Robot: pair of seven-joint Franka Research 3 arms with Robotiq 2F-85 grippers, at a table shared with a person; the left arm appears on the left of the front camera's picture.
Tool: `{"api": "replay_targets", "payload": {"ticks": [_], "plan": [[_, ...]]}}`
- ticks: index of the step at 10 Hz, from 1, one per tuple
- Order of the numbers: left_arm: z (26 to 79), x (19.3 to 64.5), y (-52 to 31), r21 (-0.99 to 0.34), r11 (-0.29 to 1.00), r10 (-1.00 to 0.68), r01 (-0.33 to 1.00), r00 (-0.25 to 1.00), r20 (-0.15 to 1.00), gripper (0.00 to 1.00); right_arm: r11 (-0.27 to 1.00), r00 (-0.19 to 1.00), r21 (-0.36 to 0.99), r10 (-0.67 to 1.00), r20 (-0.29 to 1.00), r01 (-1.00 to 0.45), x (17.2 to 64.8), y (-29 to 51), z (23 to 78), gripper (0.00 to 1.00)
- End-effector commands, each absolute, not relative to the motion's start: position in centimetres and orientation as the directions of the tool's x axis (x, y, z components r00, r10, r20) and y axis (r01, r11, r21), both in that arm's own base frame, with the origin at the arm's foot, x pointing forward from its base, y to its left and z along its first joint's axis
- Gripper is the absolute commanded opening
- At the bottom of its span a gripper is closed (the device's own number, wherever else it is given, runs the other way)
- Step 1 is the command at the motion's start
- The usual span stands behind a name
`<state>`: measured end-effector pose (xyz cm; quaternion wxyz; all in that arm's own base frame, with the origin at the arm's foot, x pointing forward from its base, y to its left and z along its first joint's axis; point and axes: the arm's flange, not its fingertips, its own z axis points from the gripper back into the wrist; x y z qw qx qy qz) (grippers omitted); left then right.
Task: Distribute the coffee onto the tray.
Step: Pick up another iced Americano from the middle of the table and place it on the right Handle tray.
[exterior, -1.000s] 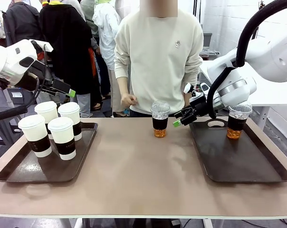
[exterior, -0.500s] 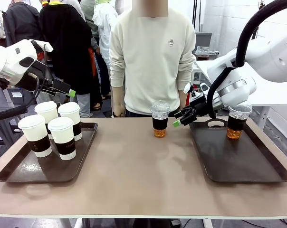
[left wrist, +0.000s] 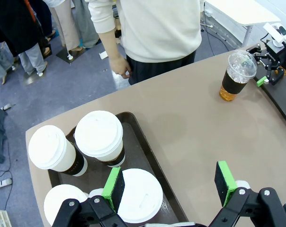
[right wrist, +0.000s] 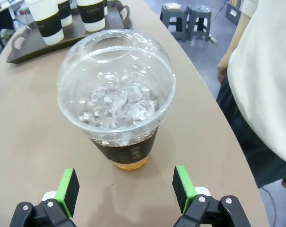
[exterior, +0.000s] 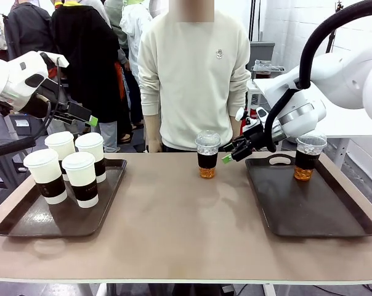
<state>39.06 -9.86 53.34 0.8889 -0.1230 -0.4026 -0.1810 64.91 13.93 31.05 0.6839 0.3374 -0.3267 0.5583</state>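
Four paper cups (exterior: 81,179) stand close together on the left tray (exterior: 26,225), two near and two far. Each is tall and white, with a flat white lid and a dark brown sleeve. The pale print on the sleeves is too small to read.

A clear cup (exterior: 207,155) stands on the bare table (exterior: 173,234), at the far middle, in front of the person (exterior: 195,74). It has a dome lid with a round hole on top and ice under the dome. A dark band wraps its middle, with amber drink below that. The right wrist view shows small pale lettering on the band, but it cannot be read. A second clear cup (exterior: 309,157) of the same kind stands at the far right of the right tray (exterior: 315,209), beside the handle slot.

The right gripper (exterior: 226,157) hangs low just right of the clear cup. Its jaws are spread wider than the cup and hold nothing, and the cup sits just ahead of the green pads (right wrist: 68,185), not between them. The left gripper (exterior: 90,120) hovers above the far side of the left tray, jaws wide apart and empty, looking down on the paper cups.

The person's sweater bears a small chest emblem, which is illegible.
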Motion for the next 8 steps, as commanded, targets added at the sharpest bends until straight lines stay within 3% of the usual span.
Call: {"api": "replay_targets", "payload": {"ticks": [1, 8], "plan": [[53.3, 39.1, -9.7, -0.082, 0.906, -0.214, 0.415, 0.617, 0.757, 1.0, 0.13, 0.175, 0.123, 0.554, 0.814, -0.984, 66.8, 14.4, 31.1, 1.0], [53.3, 39.1, -9.7, -0.082, 0.906, -0.214, 0.415, 0.617, 0.757, 1.0, 0.067, 0.153, 0.139, 0.56, 0.814, -0.988, 69.2, 16.7, 31.2, 1.0]]}}
